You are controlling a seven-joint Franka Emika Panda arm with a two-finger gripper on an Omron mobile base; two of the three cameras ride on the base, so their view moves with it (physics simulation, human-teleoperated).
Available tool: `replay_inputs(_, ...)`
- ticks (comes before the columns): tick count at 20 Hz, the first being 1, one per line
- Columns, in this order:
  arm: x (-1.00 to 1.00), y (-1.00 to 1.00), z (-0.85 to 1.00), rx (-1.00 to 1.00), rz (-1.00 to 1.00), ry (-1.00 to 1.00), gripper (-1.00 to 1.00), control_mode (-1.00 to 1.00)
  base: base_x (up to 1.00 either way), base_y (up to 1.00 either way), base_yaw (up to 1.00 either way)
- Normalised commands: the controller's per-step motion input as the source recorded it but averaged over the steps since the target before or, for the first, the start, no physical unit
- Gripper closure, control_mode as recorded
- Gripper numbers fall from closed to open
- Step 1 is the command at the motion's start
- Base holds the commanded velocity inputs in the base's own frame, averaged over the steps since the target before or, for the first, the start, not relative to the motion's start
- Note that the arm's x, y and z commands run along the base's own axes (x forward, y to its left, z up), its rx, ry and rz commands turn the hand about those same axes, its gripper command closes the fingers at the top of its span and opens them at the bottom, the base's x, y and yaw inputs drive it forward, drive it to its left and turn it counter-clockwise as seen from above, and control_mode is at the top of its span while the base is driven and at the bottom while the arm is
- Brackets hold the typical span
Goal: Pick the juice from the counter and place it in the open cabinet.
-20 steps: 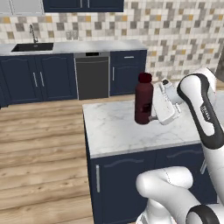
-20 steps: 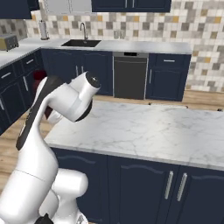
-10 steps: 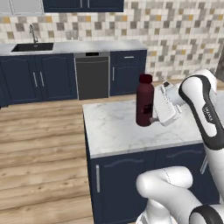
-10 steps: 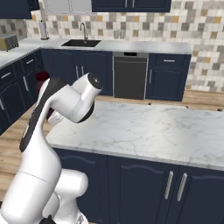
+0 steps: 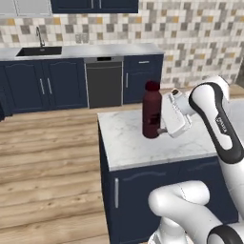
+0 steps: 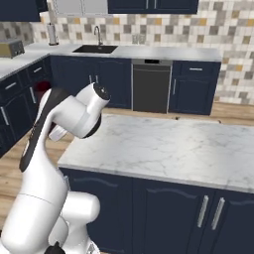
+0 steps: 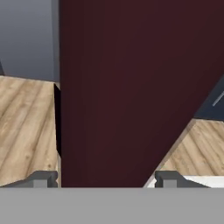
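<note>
The juice (image 5: 152,110), a dark maroon bottle with a red cap, is held upright in the air near the left end of the marble island counter (image 5: 128,143). My gripper (image 5: 160,127) reaches it from the right at its lower body. In the hand view the bottle's maroon side (image 7: 127,87) fills the space between the two fingertips, and my gripper (image 7: 106,179) is shut on it. From the right base camera my arm (image 6: 74,111) hides the hand. The open cabinet is out of view.
A dishwasher (image 5: 104,82) and navy base cabinets (image 5: 45,88) line the far wall under a grey counter with a black sink (image 5: 39,50). Wooden floor (image 5: 47,162) lies left of the island. A toaster (image 6: 11,48) sits at far left.
The whole picture has slid slightly right, so the base has moved. Against the island, the bottle and my hand have shifted a little toward its left edge.
</note>
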Motion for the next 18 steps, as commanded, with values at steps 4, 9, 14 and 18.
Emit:
replay_inputs(4, 0.0, 0.0, 0.0, 0.0, 0.0, 0.0, 1.0, 1.0, -0.05, 1.0, 0.0)
replay_inputs(9, 0.0, 0.0, 0.0, 0.0, 0.0, 0.0, 1.0, 1.0, 0.0, 0.93, 0.0)
replay_inputs(14, 0.0, 0.0, 0.0, 0.0, 0.0, 0.0, 1.0, 1.0, 0.12, 0.77, 0.0)
replay_inputs(18, 0.0, 0.0, 0.0, 0.0, 0.0, 0.0, 1.0, 1.0, 0.4, 0.89, 0.0)
